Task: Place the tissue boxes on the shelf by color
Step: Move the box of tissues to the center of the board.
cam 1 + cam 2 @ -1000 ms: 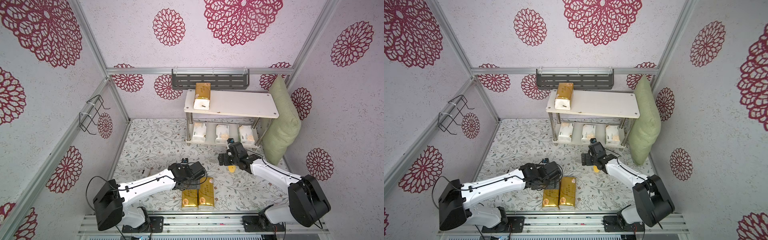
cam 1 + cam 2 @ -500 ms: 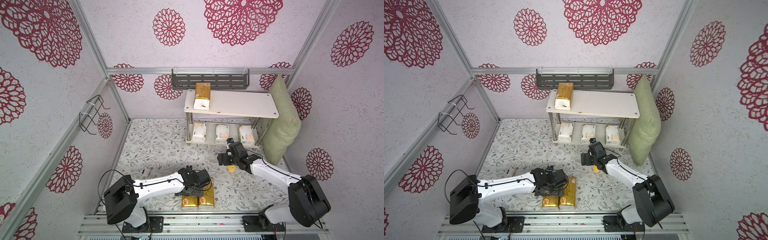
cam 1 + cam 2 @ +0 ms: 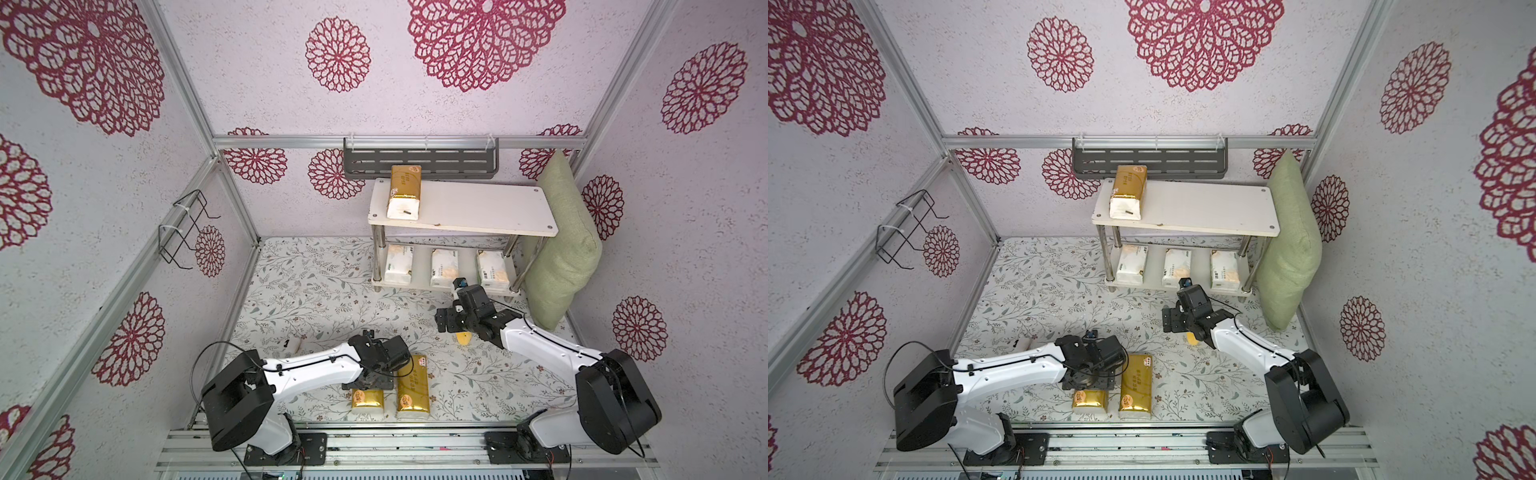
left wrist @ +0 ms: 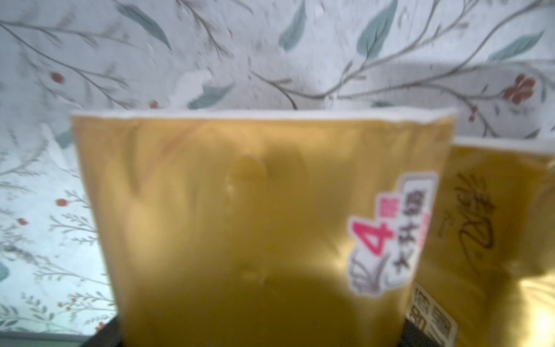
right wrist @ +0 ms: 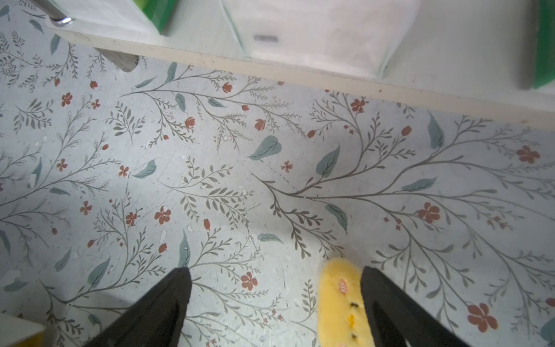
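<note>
One gold tissue box point(image 3: 404, 195) lies on the left end of the top board of the white shelf point(image 3: 478, 205). Three white tissue boxes point(image 3: 398, 269) point(image 3: 444, 272) point(image 3: 492, 270) stand in a row on its lower board. Two more gold boxes lie side by side near the front edge. My left gripper point(image 3: 368, 380) is down over the left one point(image 3: 366, 401), and in the left wrist view that box point(image 4: 240, 225) fills the space between the jaws, with its neighbour point(image 4: 495, 240) beside it. My right gripper point(image 5: 276, 300) hangs open over the floor in front of the shelf.
A small yellow lump point(image 5: 339, 300) lies on the floor below my right gripper point(image 5: 387, 303). A green cushion point(image 3: 561, 249) leans at the shelf's right end. A grey slotted rack point(image 3: 419, 162) and a black wire rack point(image 3: 183, 232) hang on the walls. A small white object point(image 3: 291, 344) lies at the left.
My left arm has swung toward the front edge and dropped onto the left gold box, its jaws closing in on the box. The right arm has stayed where it was.
</note>
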Available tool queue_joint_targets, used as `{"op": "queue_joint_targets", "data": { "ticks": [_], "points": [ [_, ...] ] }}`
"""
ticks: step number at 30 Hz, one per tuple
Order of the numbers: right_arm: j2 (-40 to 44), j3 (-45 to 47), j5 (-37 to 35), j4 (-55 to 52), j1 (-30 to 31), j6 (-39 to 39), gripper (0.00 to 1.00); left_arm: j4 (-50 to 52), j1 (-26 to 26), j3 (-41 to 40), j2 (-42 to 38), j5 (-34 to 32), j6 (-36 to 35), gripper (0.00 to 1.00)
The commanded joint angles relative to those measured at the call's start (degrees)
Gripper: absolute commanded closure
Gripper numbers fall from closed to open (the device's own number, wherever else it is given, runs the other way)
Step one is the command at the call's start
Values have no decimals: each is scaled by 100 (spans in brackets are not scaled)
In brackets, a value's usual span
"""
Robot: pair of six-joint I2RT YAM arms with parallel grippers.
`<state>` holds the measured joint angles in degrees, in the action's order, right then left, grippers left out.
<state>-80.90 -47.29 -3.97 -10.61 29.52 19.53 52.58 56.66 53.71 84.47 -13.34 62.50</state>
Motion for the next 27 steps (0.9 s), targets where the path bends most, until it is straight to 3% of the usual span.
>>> {"op": "queue_joint_targets", "data": {
  "ticks": [1,7,15,21,27],
  "points": [
    [233,23,65,-54,-11,-39,5,113,-568,269,-393,-527,-607,12],
    [429,128,-140,-142,-16,42,5,-255,-1221,1360,194,-628,-1520,12],
    [588,307,-81,-143,21,104,5,-764,-1372,2256,1419,-590,-1990,11],
    [524,283,-120,-51,280,86,5,-919,-1564,2696,2046,-376,-1755,9],
    [440,200,-191,76,541,69,5,-925,-1711,3074,2476,7,-1086,7]
  ]
}}
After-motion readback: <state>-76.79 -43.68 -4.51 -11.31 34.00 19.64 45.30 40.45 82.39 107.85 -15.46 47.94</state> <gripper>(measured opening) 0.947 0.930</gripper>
